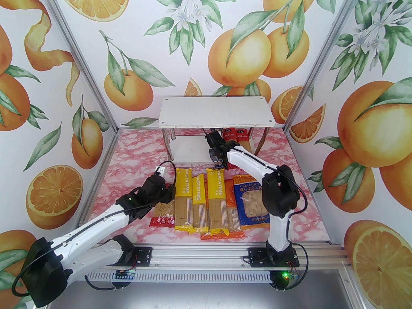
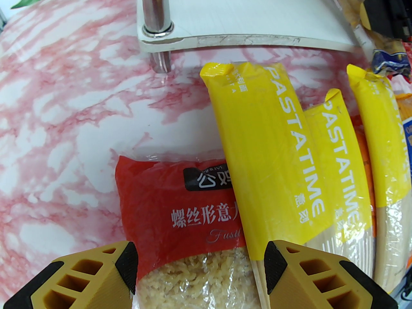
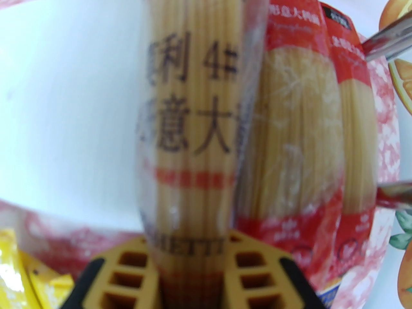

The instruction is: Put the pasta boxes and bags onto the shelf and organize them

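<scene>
My right gripper is shut on a clear spaghetti pack with dark print. It holds the pack lengthwise over the shelf's lower board, just left of two red spaghetti packs lying there. In the top view this gripper reaches under the shelf's top board. My left gripper hangs open above a red fusilli bag and the leftmost yellow spaghetti pack, which overlaps the bag. Three yellow packs lie side by side on the table.
An orange bag and a blue bag lie right of the yellow packs. Chrome shelf legs stand at the board corners. Printed walls close in the pink marble table on three sides.
</scene>
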`<state>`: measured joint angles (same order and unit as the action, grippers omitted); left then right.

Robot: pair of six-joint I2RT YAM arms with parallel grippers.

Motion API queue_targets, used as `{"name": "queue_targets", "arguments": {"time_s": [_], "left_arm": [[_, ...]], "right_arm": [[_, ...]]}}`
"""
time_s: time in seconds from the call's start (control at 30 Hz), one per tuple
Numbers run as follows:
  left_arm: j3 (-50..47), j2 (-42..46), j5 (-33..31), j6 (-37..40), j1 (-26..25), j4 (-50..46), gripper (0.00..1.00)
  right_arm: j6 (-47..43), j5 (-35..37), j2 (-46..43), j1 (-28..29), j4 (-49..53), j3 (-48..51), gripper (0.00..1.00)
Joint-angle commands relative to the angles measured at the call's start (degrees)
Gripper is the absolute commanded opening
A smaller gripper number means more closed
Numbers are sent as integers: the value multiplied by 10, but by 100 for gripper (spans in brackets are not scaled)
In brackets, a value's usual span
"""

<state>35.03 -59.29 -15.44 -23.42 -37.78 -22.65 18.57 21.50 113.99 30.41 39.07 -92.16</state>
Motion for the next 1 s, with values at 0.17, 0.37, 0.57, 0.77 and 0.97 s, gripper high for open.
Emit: {"name": "queue_targets", "arguments": {"time_s": [0.17,0.37,0.57,0.77,0.97], "left_arm": [[23,3,-5,12,4,-7,69],[23,4,-7,12,4,-9,70],[23,0,-5,10,4,-6,70],[22,1,-2,10,5,-6,71],[21,8,-4,9,4,-9,71]], "right_arm": [[10,14,30,-23,-52,-51,0],[23,-2,44,-36,-43,-53,10],[36,-24,51,-42,-36,-48,18],[43,-29,52,-43,-34,-47,40],[47,-27,51,-44,-30,-50,49]]}}
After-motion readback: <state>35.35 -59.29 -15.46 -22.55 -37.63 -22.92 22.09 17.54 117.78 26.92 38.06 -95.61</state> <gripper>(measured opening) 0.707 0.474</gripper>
